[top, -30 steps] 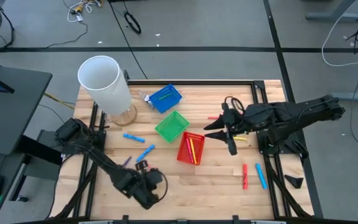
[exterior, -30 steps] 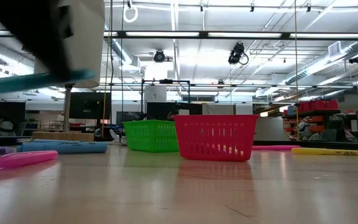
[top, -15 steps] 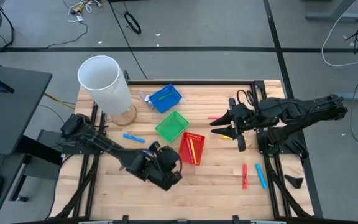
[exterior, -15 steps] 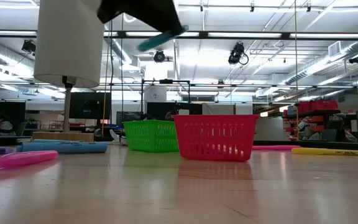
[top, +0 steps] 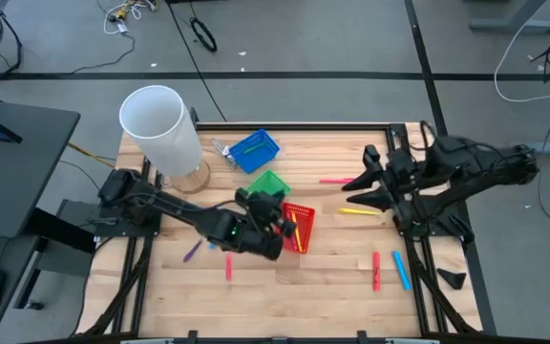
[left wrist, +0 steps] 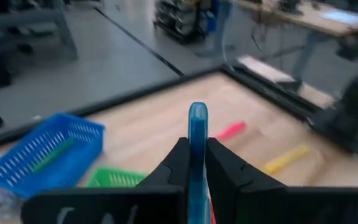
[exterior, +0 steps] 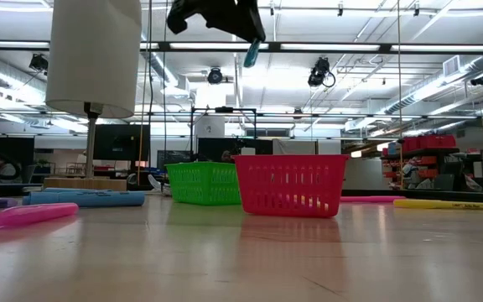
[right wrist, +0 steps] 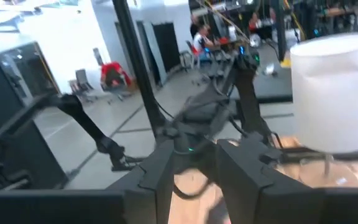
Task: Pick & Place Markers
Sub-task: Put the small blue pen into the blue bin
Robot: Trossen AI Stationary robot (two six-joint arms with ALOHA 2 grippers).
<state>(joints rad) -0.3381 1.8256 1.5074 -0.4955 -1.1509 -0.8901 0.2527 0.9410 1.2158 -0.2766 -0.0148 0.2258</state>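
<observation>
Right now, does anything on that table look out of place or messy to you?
Yes: thin markers lie loose on the wooden table, like the yellow marker and the pink marker beside the right pincer. The left pincer holds a blue marker above the square mesh baskets.

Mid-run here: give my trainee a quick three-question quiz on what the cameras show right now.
1. True or false: the left gripper is shut on a blue marker.
2. Which basket is the left gripper over: A blue, B red, C none?
3. Fill in: the yellow marker lies on the table near the ____ gripper.

Key: 1 true; 2 B; 3 right.
</observation>
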